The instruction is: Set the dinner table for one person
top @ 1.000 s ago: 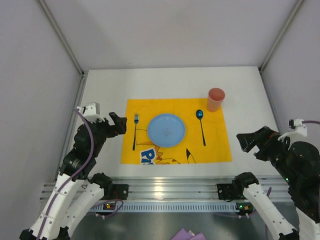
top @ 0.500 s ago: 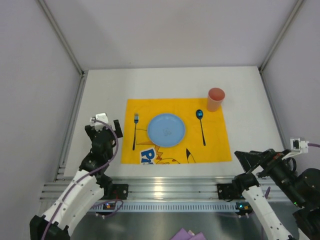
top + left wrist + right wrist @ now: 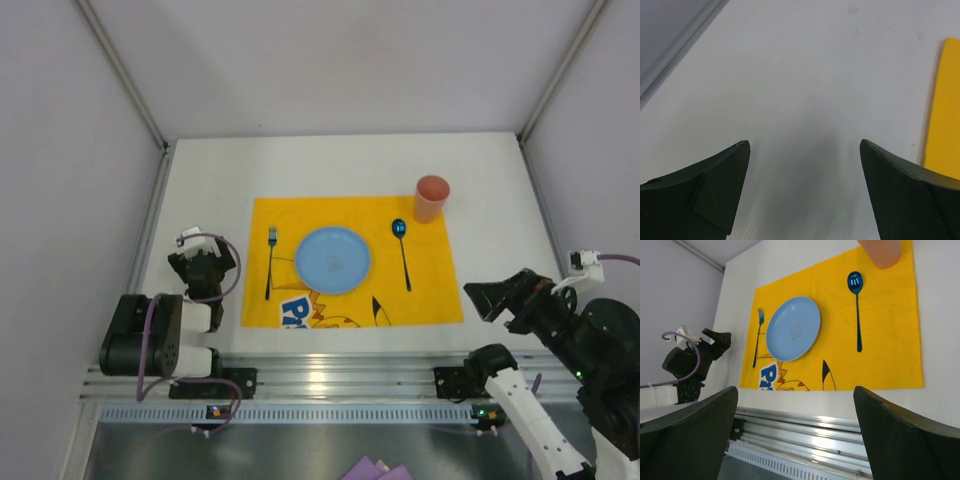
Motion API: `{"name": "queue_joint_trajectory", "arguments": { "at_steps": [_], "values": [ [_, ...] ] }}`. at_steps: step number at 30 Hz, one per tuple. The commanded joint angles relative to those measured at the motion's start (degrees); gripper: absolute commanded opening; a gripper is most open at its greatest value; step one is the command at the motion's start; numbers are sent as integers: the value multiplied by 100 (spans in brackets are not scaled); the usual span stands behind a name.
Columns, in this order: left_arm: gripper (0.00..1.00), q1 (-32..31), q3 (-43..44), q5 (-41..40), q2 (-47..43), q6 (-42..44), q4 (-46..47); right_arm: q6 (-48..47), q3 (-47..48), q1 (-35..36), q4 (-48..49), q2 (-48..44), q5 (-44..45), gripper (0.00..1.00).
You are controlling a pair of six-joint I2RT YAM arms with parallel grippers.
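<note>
left gripper (image 3: 805, 150) further back now; cup (image 3: 880, 250) partly offscreen

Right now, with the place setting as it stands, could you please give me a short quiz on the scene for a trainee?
1. True or false: the fork lies between the blue plate and the spoon.
2. Where does the cup stand? A) on the plate; B) at the far right corner of the yellow cloth; C) beside the fork.
3. What do the left fingers and the right fingers hold?
Key: 1 false, the fork is left of the plate; 2 B; 3 nothing, both pairs are open and off the cloth.
</note>
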Motion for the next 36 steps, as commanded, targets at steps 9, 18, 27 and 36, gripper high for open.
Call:
{"name": "queue_joint_trajectory", "arguments": {
  "at_steps": [9, 18, 27, 36],
  "values": [
    [98, -46, 1061, 1296, 1336, 499, 1152, -874, -536, -52, 776, 264, -187, 100],
    [98, -46, 1114, 1375, 1353, 543, 1073, -937, -2013, -60, 951, -457, -1181, 100],
    [98, -46, 1114, 1375, 1345, 543, 1073, -1096, -2261, -69, 1021, -572, -1058, 100],
    [98, -46, 1114, 1375, 1345, 543, 1073, -999, -2603, -69, 1583, -326, -865, 100]
  ]
}}
